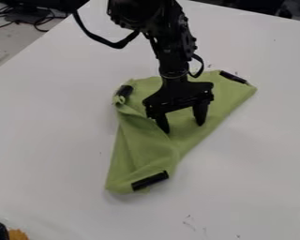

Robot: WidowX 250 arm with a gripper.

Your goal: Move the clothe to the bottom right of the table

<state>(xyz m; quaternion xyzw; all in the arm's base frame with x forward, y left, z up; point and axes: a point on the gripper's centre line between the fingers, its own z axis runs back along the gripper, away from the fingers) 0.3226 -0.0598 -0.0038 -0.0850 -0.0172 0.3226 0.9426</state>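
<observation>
green cloth mid-table, move yet to be made

i have the black two-finger gripper over the middle of the white table, fingers apart, nothing visibly clamped. the rumpled cloth lies well apart from the table's bottom right, so i judge grasp, carry and release all remain.

— How's the cloth?
— Green; creased, partly folded over; black strips near three corners.
— Lying where?
— Mid-table; low and spread, one end towards the lower left.
</observation>
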